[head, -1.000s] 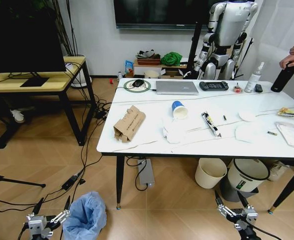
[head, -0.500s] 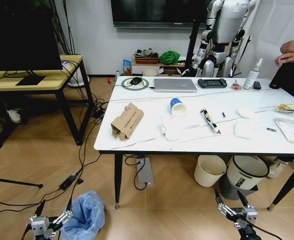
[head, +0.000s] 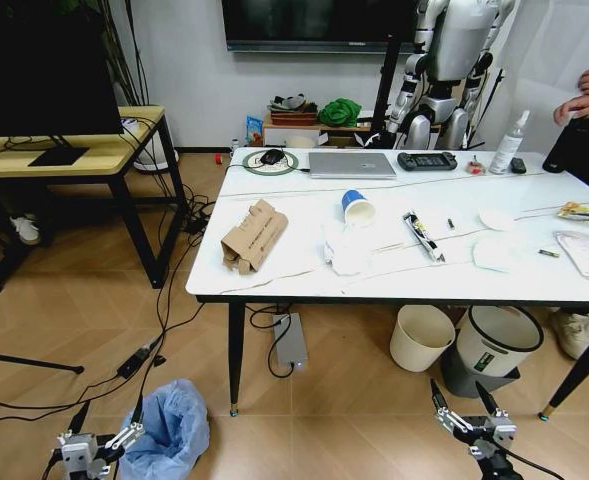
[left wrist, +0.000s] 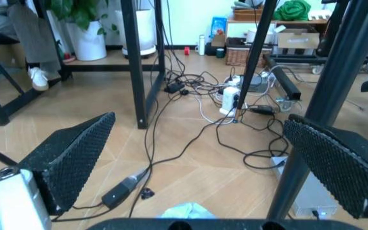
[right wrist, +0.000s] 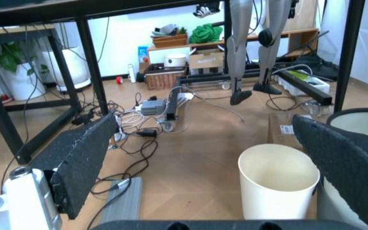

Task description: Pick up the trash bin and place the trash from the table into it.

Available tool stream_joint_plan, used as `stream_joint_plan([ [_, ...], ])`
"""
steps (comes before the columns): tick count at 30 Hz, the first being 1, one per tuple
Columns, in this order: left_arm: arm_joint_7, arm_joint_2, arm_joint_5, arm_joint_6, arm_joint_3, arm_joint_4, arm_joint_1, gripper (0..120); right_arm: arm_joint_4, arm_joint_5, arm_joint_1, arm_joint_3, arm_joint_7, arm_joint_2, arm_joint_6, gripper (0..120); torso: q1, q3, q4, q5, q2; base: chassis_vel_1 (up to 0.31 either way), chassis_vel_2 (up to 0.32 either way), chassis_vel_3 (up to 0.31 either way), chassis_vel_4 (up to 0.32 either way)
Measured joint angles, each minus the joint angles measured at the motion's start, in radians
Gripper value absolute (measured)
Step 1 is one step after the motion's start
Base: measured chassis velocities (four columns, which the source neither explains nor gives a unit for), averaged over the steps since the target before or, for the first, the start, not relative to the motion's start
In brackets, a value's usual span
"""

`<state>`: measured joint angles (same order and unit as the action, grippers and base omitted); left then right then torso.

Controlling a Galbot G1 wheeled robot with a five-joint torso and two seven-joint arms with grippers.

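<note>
The trash bin (head: 174, 429) with its puffy light-blue bag stands on the floor at the lower left, in front of the table's near-left leg. My left gripper (head: 101, 428) hangs open just left of it, low over the floor; a sliver of the blue bag (left wrist: 187, 211) shows below its fingers. My right gripper (head: 466, 403) is open at the lower right, in front of the table. On the marble-look table (head: 304, 282) lies trash: a crushed cardboard carton (head: 255, 236), a blue-white paper cup (head: 358, 208), crumpled tissues (head: 345, 250), a wrapper (head: 422, 238) and round paper lids (head: 495, 219).
A laptop (head: 351, 165), game controller (head: 427, 161) and spray bottle (head: 506, 146) sit at the table's far edge. A cream bucket (head: 421, 337) (right wrist: 278, 181) and a white-and-grey bin (head: 493, 346) stand under it. Cables (head: 159, 340) cross the floor. A yellow desk (head: 69, 158) is at the left.
The whole view has shifted slightly, so the camera has moved closer to the table. Both grippers keep their places and stay open.
</note>
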<state>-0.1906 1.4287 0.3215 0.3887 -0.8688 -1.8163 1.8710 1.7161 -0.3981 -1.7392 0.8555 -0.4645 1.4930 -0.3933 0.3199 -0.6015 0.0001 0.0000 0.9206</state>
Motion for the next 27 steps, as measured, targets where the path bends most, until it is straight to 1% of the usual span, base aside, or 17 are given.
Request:
stream_joint_plan([
  [18,0.001,0.009,-0.005,-0.005,0.009,0.025,-0.011,100,-0.004,0.01,0.01,-0.007,0.0,0.01,0.001,100,-0.037,0.05,0.0,0.0,-0.086,0.0,0.0,0.0,0.0],
  [21,0.001,0.01,-0.006,-0.006,0.009,0.026,-0.011,100,-0.004,0.011,0.011,-0.008,-0.001,0.01,0.002,100,-0.04,0.055,0.0,0.0,-0.095,0.0,0.0,0.0,0.0],
  [25,0.001,0.012,-0.009,-0.007,0.01,0.029,-0.012,100,-0.004,0.015,0.014,-0.009,-0.001,0.011,0.003,100,-0.05,0.069,0.0,0.0,-0.119,0.0,0.0,0.0,0.0],
  [27,0.001,0.013,-0.009,-0.007,0.01,0.029,-0.012,100,-0.004,0.015,0.014,-0.009,-0.001,0.011,0.003,100,-0.051,0.071,0.0,0.0,-0.121,0.0,0.0,0.0,0.0],
])
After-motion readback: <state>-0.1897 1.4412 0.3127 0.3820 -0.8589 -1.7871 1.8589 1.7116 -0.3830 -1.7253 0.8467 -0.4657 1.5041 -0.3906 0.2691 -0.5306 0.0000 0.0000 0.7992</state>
